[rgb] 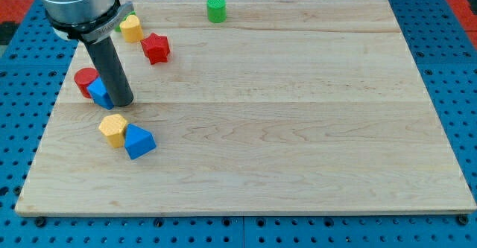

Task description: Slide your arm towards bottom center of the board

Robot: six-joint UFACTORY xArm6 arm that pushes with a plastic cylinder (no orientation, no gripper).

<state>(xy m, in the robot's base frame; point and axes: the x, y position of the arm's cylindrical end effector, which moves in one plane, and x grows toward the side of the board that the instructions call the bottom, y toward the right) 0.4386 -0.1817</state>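
Observation:
My tip (122, 101) rests on the wooden board (283, 129) at the view's left. It touches the right side of a blue block (98, 93), which sits against a red cylinder (84, 79). Just below my tip lie a yellow hexagonal block (113, 129) and a blue block (139, 141), side by side. Above my tip are a yellow block (132, 29) and a red star-shaped block (156, 48). A green block (125, 22) peeks out behind the arm. A green cylinder (216, 9) stands at the view's top centre.
The board lies on a blue perforated table (455, 69). The arm's grey body (74, 6) covers the board's top left corner.

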